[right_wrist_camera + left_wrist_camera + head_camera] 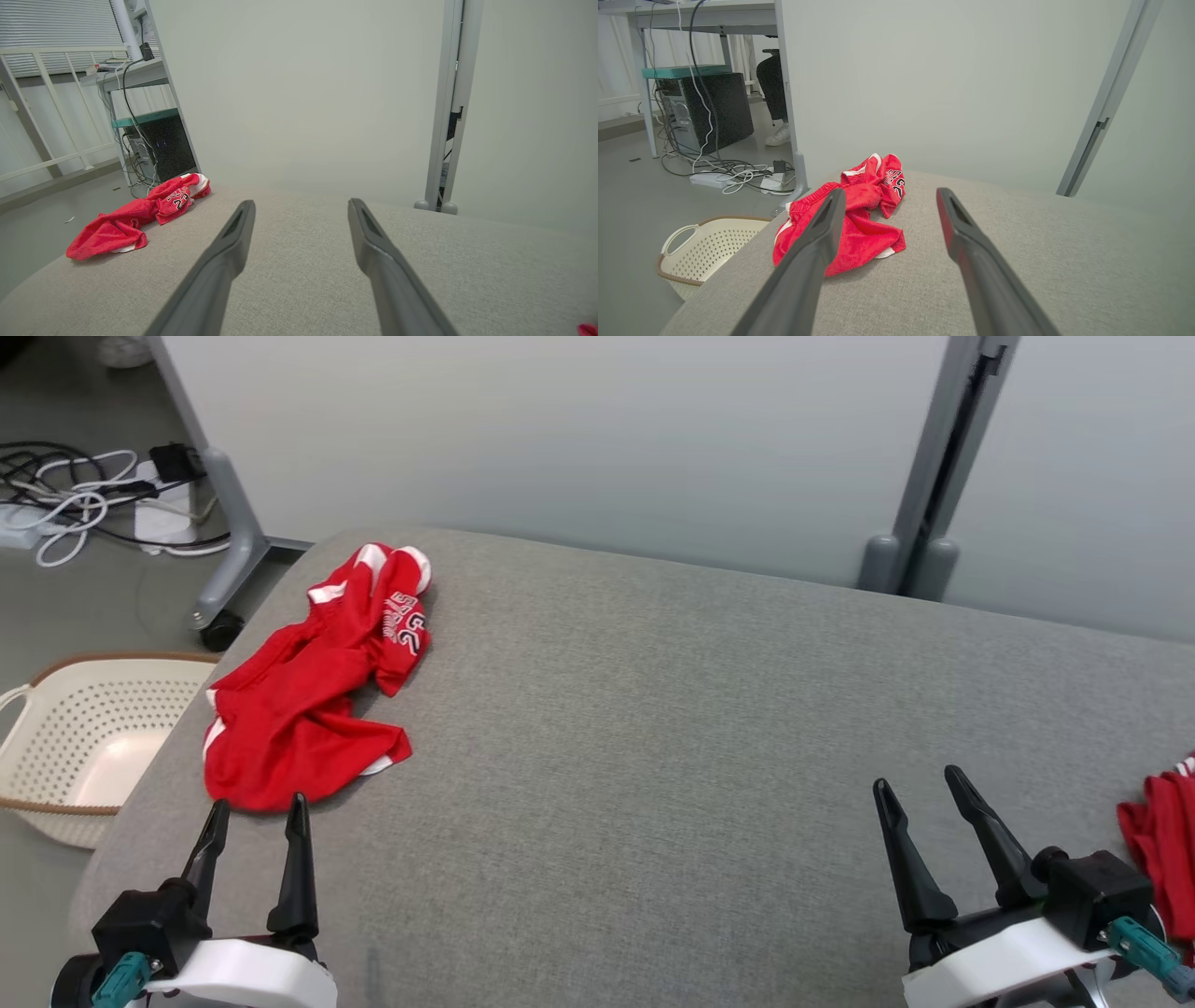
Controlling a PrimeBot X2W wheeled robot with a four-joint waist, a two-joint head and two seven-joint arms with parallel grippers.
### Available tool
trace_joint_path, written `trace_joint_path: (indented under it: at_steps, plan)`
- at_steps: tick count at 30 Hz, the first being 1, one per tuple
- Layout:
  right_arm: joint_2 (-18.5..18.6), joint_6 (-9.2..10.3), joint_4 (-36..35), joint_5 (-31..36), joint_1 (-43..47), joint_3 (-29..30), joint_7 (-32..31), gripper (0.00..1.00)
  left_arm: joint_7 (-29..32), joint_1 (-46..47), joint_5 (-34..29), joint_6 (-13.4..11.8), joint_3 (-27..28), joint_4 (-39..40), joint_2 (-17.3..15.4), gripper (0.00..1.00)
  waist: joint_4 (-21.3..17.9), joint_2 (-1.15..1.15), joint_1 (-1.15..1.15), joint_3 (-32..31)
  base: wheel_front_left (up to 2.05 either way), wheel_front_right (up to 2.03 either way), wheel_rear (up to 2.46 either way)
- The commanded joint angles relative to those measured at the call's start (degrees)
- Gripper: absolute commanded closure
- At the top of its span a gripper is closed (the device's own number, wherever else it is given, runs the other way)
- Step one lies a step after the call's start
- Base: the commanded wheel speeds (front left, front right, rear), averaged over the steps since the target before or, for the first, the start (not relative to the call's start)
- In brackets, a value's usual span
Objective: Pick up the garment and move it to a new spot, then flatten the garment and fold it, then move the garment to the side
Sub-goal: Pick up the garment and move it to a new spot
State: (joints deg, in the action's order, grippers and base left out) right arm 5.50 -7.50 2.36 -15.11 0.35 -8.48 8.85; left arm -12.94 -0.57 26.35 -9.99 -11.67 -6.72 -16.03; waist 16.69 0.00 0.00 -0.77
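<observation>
A crumpled red garment lies at the left end of the gray table, just beyond the left gripper and its spread fingers. The right gripper, also spread, hangs beside another red cloth. A white basket stands left of the table.

My table wears matt grey woven cloth, slightly rough. The red shorts are thin, soft cloth with a faint sheen. My left end effector and right end effector have smooth, matt black plastic fingers. The perforated basket is cream plastic.
</observation>
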Motion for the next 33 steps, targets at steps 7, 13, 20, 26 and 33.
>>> trace_joint_path:
  at_steps: [7, 13, 20, 26, 33]
  plan:
    - [0.22, 0.01, 0.47, 0.03, -1.82, -0.3, 0.51, 0.0, 0.2, 0.71, 0.75, -0.53, 0.38, 0.33, -0.18, 0.0, 5.84, 0.0, 0.0, 1.58, 0.0, 0.0, 0.0]
    - [0.17, 0.01, 0.02, 0.6, -3.06, -0.49, 0.14, 0.0, 1.85, 3.56, 2.61, 0.36, 1.33, 1.2, -0.64, 0.0, 6.94, 0.0, 0.0, 3.26, 0.0, 0.0, 0.0]
    - [0.86, 0.01, -1.0, 1.61, -5.84, -0.86, -1.13, 0.0, 12.17, 16.88, 4.2, 2.08, 2.11, -0.26, -5.29, 0.0, 4.98, 0.0, 0.0, 8.22, 0.0, 0.0, 0.0]
    - [0.49, 0.01, -1.58, 2.64, -8.49, -1.71, -1.67, 0.0, 18.58, 27.02, 7.07, 4.99, 3.64, -6.99, -8.76, 0.0, 0.71, 0.0, 0.0, 12.5, 0.0, 0.0, 0.0]
    - [-0.02, 0.01, -2.67, 3.73, -12.42, -2.39, -1.61, 0.0, 26.42, 39.25, 11.86, 9.74, 5.91, -20.19, -13.39, 0.0, -6.36, 0.0, 0.0, 19.29, 0.0, 0.0, 0.0]
